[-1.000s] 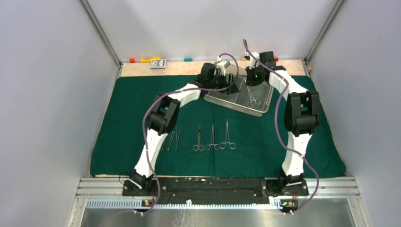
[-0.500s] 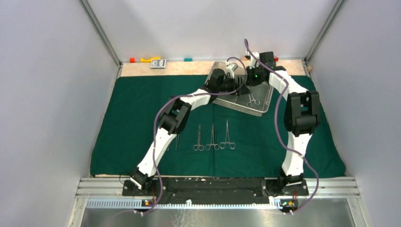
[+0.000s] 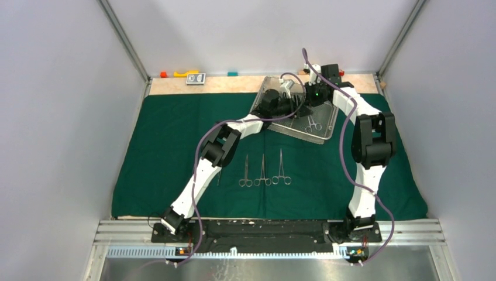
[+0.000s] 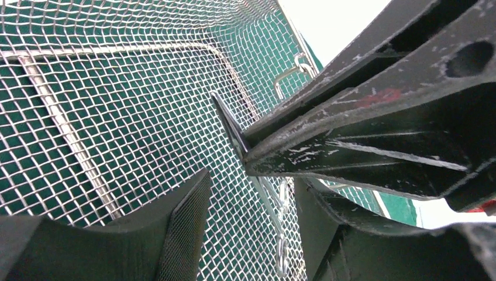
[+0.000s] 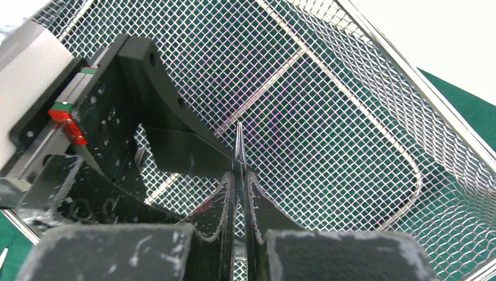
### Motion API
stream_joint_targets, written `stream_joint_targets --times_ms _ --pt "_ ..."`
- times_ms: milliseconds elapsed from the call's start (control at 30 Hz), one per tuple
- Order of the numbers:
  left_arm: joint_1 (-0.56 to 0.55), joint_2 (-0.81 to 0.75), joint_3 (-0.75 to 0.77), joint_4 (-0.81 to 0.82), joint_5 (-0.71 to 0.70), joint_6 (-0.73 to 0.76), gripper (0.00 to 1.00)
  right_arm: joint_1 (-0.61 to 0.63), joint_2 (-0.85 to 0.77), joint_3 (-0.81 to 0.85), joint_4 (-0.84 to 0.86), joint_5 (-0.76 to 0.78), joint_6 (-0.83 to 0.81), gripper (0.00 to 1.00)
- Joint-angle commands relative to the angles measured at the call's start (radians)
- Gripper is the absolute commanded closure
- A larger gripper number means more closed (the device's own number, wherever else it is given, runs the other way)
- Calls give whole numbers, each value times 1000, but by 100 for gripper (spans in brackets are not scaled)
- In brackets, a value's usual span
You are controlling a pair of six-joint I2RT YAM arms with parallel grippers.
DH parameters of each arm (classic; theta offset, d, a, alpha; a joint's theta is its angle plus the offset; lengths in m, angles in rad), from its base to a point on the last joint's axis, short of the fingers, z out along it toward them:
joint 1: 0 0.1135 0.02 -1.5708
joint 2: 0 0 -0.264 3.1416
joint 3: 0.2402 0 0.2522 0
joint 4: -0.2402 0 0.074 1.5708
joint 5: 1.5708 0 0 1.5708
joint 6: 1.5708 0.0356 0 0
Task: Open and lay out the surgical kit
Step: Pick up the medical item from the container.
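The dark green cloth (image 3: pixel 164 152) lies spread over the table. The wire-mesh tray (image 3: pixel 324 132) sits on it at the back right. Over the tray, my right gripper (image 3: pixel 301 104) (image 5: pixel 238 172) is shut on a slim ring-handled clamp (image 5: pixel 239 140) near its tip. My left gripper (image 3: pixel 289 108) (image 4: pixel 251 193) faces it, jaws open and straddling that clamp's shaft (image 4: pixel 231 126) above its rings (image 4: pixel 282 257) without touching. Three ring-handled instruments (image 3: pixel 262 171) lie in a row on the cloth, with tweezers (image 3: pixel 219 174) to their left.
Small coloured blocks (image 3: pixel 186 73) and a grey device (image 3: pixel 196 78) sit on the wooden strip behind the cloth. Grey walls close in both sides. The left arm's elbow (image 3: pixel 219 146) hangs over the tweezers.
The left arm has reached further right into the tray, up to the right gripper, and its jaws have narrowed. The right gripper has stayed put, still shut on the clamp.
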Motion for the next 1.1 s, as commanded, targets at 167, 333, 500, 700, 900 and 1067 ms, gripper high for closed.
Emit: stream_joint_targets --times_ms 167,333,500,700,900,1067 --pt "-20 64 80 119 -8 -86 51 2 -42 7 26 6 5 100" --pt "-22 68 86 131 -6 -94 64 1 -36 10 25 5 3 100" --pt "-20 61 89 135 -5 -101 86 2 -35 28 18 3 5 100" --pt "-18 26 115 116 -13 -74 100 0 -64 71 -10 -6 10 98" --pt "-17 -51 127 76 -15 -27 100 0 -145 122 -35 8 16 70" --pt "-17 -148 110 50 2 -6 100 1 -233 134 -60 21 15 57"
